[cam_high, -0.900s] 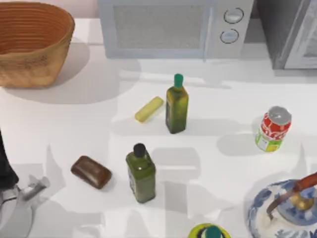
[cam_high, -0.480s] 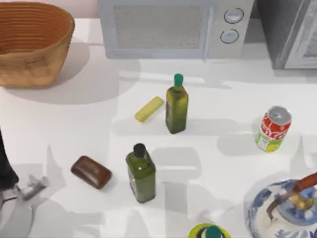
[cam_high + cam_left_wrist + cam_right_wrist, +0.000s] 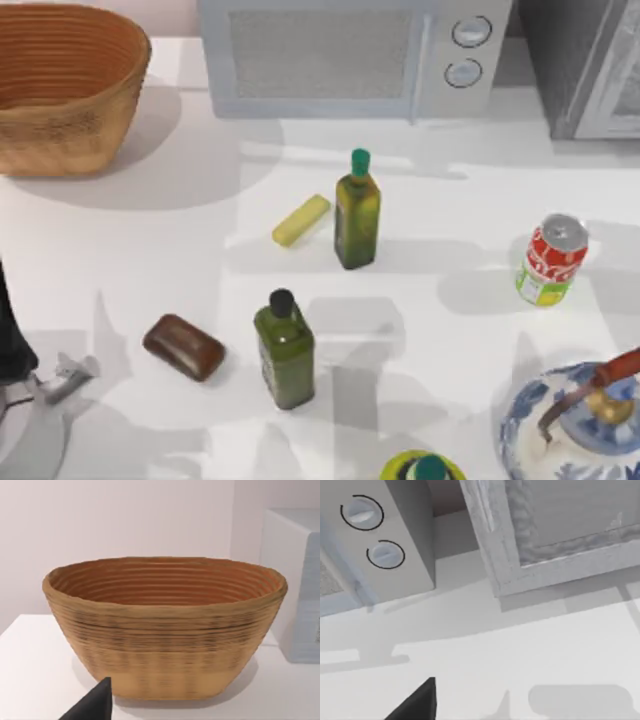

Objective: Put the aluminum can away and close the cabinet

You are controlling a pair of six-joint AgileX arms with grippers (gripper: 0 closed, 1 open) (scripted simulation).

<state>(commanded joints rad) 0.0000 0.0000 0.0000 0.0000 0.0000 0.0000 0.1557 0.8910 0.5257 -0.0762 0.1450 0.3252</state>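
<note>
The aluminum can (image 3: 552,260), red and white with a yellow-green base, stands upright on the white table at the right. No gripper is near it. The cabinet (image 3: 560,50), dark grey and speckled, is at the back right corner, with its pale framed door panel (image 3: 615,85) angled beside it. In the right wrist view that door panel (image 3: 560,535) is seen close, with one dark fingertip (image 3: 420,700) of my right gripper in front of it. My left arm (image 3: 8,330) is at the table's left edge. One dark fingertip (image 3: 95,705) of its gripper points at the basket.
A woven basket (image 3: 60,85) sits back left and a white microwave (image 3: 350,55) back centre. Two green oil bottles (image 3: 357,210) (image 3: 284,345), a yellow bar (image 3: 301,220) and a brown bar (image 3: 184,347) occupy the middle. A blue-white teapot (image 3: 575,425) stands front right.
Shadows on the table's right side have shifted around the can. The can and the other objects have stayed where they were.
</note>
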